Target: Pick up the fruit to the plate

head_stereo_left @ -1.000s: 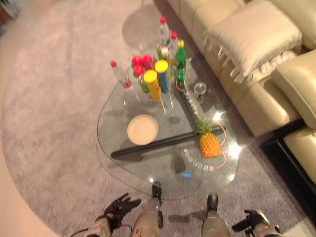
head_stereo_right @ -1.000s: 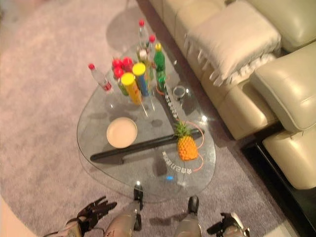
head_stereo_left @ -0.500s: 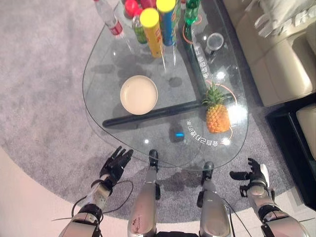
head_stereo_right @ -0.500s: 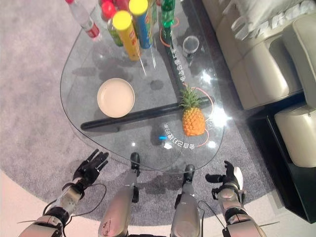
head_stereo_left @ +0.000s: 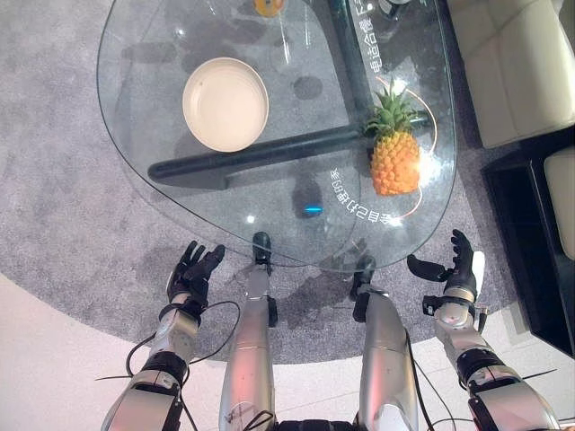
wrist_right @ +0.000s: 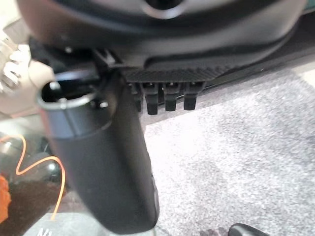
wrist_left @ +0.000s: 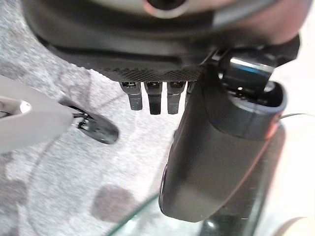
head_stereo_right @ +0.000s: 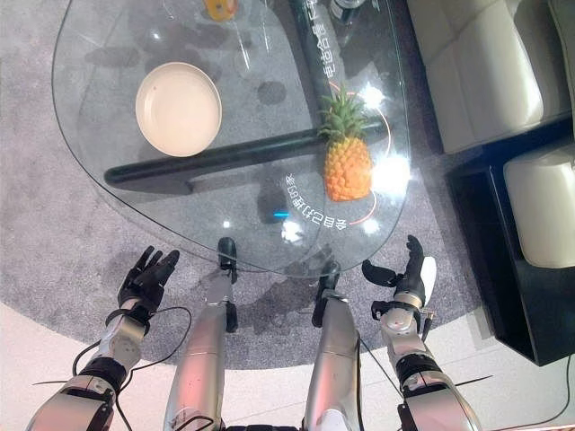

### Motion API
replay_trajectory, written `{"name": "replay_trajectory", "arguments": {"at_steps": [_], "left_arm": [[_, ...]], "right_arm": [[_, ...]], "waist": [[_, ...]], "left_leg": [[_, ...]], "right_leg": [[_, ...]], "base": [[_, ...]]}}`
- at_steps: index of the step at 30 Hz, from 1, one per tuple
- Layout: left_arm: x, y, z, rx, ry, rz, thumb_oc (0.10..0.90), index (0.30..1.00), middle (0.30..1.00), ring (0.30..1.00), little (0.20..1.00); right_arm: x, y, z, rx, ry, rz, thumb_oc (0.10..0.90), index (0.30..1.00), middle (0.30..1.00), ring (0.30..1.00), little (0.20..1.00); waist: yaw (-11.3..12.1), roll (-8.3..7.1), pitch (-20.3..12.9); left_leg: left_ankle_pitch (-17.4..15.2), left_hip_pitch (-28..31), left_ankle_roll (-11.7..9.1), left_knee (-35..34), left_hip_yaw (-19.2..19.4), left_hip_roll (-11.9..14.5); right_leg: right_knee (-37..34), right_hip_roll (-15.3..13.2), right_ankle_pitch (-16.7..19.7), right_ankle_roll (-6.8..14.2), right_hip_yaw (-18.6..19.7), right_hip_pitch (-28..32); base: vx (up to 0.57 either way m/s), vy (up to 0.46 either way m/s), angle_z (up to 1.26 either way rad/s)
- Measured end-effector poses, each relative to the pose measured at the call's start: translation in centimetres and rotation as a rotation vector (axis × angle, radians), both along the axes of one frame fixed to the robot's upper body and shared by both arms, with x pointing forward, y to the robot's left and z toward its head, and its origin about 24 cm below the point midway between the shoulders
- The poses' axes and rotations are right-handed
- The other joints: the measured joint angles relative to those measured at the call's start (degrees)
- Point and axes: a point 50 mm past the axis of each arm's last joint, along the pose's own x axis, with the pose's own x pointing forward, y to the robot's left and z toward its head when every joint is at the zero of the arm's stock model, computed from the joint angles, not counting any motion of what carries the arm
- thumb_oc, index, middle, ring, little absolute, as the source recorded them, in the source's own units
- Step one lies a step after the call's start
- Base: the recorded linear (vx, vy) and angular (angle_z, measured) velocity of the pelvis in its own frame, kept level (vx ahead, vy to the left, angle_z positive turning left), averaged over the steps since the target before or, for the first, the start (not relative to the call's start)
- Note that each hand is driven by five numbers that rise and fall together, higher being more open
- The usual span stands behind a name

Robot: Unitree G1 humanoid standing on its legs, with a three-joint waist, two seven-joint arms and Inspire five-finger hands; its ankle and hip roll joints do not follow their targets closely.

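Hands (head_stereo_left: 193, 272) off; plate (head_stereo_left: 225, 103) seemingly empty

two silver-grey arms reach forward from lower edge of head views, one each side. dark left hand (head_stereo_left: 191, 271) raised at lower left – fingers straight, slightly spread, palm facing inward, holding nothing. dark right hand (head_stereo_left: 452, 268) raised at lower right – fingers straight and upright, thumb stuck out toward left hand, white cover along outer edge, holding nothing. wrist views agree: fingers in straight row, thumb extended, nothing between them. hands well apart, roughly level.
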Motion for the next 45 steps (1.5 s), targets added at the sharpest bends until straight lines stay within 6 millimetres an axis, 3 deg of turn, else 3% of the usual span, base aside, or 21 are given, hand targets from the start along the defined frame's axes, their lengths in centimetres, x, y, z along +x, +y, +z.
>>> {"name": "replay_trajectory", "arguments": {"at_steps": [7,16,20,26,31,40,45], "left_arm": [[0.1,0.3,0.0,0.040,0.023,0.026,0.800,0.900,0.900,0.900,0.900],[-0.1,0.4,-0.1,0.054,0.028,0.020,0.800,0.900,0.900,0.900,0.900],[-0.1,0.4,-0.1,0.062,0.031,0.012,0.800,0.900,0.900,0.900,0.900],[-0.2,0.5,-0.3,0.076,0.041,0.001,0.800,0.900,0.900,0.900,0.900],[-0.4,0.2,-0.4,0.086,0.044,-0.018,0.800,0.900,0.900,0.900,0.900],[0.3,-0.1,0.6,0.084,-0.006,-0.032,0.800,0.900,0.900,0.900,0.900],[-0.1,-0.1,0.4,0.080,-0.007,-0.029,0.800,0.900,0.900,0.900,0.900]], "right_arm": [[-0.3,0.2,-1.0,0.036,0.063,-0.029,0.800,0.900,0.900,0.900,0.900],[0.3,0.3,-0.2,0.028,0.026,-0.037,0.800,0.900,0.900,0.900,0.900],[0.4,-0.6,0.6,0.040,-0.028,-0.143,0.800,0.900,0.900,0.900,0.900],[0.7,-3.7,4.7,0.076,-0.256,-0.419,0.800,0.900,0.900,0.900,0.900],[1.1,-4.3,9.1,0.085,-0.504,-0.535,0.800,0.900,0.900,0.900,0.900],[1.9,-1.6,15.0,0.152,-0.818,-0.435,0.800,0.900,0.900,0.900,0.900],[1.2,1.8,17.9,0.080,-0.940,-0.199,0.800,0.900,0.900,0.900,0.900]], "waist": [[0.28,0.11,0.11],[0.22,0.10,0.11],[0.27,0.10,0.11],[0.37,0.10,0.11],[0.26,0.10,0.11],[0.27,0.08,0.12],[0.05,0.08,0.12]], "left_leg": [[2.17,-0.59,-0.93,-4.93,0.16,0.50],[2.98,0.38,-1.29,-5.03,0.00,0.56],[3.02,0.42,-1.29,-5.11,-0.20,0.61],[3.22,0.38,-1.31,-6.44,-0.47,0.89],[3.54,0.28,-1.00,-6.91,-0.46,0.93],[3.72,0.11,-1.28,-7.25,-0.43,0.71],[3.74,0.10,-1.27,-7.86,0.01,0.62]], "right_leg": [[-1.05,1.64,1.52,-0.19,0.77,-2.26],[-0.71,1.71,1.88,-0.41,0.66,-1.46],[-0.55,1.73,1.81,-0.46,0.48,-1.40],[-1.18,1.83,1.59,-0.65,-0.36,-1.46],[-1.79,1.89,1.97,-0.71,-0.52,-1.50],[-2.53,1.78,2.04,-0.64,-0.56,-1.46],[-2.47,1.65,2.05,-0.63,-0.27,-2.09]], "base": [[0.00,0.014,-0.02],[0.00,0.003,-0.01],[0.01,-0.028,0.02],[0.00,-0.021,0.03],[0.00,0.000,0.00],[-0.01,0.025,-0.01],[0.00,0.066,-0.02]]}}
